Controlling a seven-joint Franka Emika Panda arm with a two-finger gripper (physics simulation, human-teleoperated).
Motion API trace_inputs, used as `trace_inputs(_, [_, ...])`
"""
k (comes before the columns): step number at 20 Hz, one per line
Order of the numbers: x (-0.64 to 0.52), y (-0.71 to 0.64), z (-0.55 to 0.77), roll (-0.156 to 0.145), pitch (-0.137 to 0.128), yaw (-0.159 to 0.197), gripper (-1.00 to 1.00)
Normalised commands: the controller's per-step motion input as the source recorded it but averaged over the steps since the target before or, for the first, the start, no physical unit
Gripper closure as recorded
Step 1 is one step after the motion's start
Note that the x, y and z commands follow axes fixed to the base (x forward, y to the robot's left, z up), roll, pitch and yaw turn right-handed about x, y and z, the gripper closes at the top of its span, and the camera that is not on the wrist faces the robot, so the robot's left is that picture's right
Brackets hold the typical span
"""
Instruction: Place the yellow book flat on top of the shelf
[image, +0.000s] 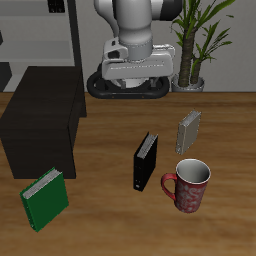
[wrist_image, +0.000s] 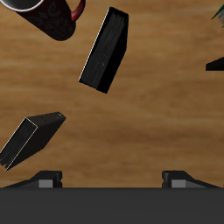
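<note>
Yellow book (image: 188, 131) standing upright toward the table's back edge, black shelf (image: 40, 125) well apart, no readable writing, gripper (wrist_image: 112, 179) open

No text, label, brand, number or sign can be read on the books, the mug, the shelf or anything else in either view.

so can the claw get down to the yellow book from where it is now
Probably yes. The yellow book stands upright on bare table, apart from the black book and the mug, with nothing above it. The claw's fingertips are clearly visible.
</note>
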Motion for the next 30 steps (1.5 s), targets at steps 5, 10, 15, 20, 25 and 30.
trace_inputs(5, [-0.06,0.21,-0.01,0.035,-0.005,-0.009,-1.0])
trace_inputs(10, [-0.07,0.39,-0.1,-0.019,-0.013,-0.004,-1.0])
trace_inputs(15, [-0.12,0.45,-0.16,-0.014,-0.047,-0.095,-1.0])
trace_inputs(20, [-0.04,0.46,-0.23,0.041,0.029,-0.043,-1.0])
trace_inputs(25, [-0.07,0.52,-0.23,0.051,-0.011,-0.051,-1.0])
trace_inputs(30, [-0.03,0.34,-0.32,0.062,-0.023,0.0,-1.0])
